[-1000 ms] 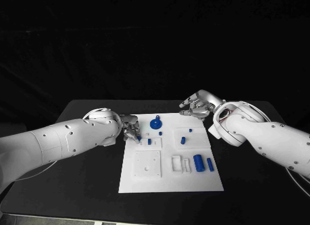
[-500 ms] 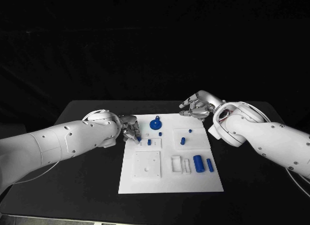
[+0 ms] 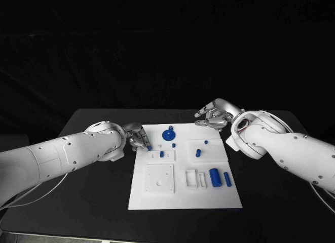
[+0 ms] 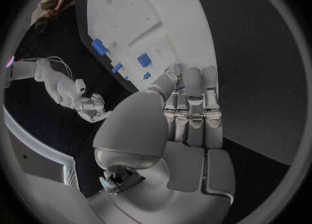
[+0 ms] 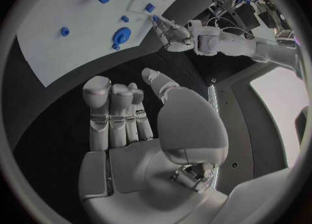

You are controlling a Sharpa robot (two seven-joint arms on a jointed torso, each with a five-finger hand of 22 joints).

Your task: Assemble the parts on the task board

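Pinching a small blue part in left hand fingers over task board, right hand fingers loosely spread, empty.

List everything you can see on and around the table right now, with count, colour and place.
table: one, black, under everything.
task board: one, white, middle of the table.
round part with a loop: one, blue, far end of the board.
small parts: several, blue, middle of the board.
cylinders: two, blue, side by side on the board's right side.
left hand: silver, at the board's left edge, pinching a small blue piece.
right hand: silver, above the board's far right corner, holding nothing, fingers curled.
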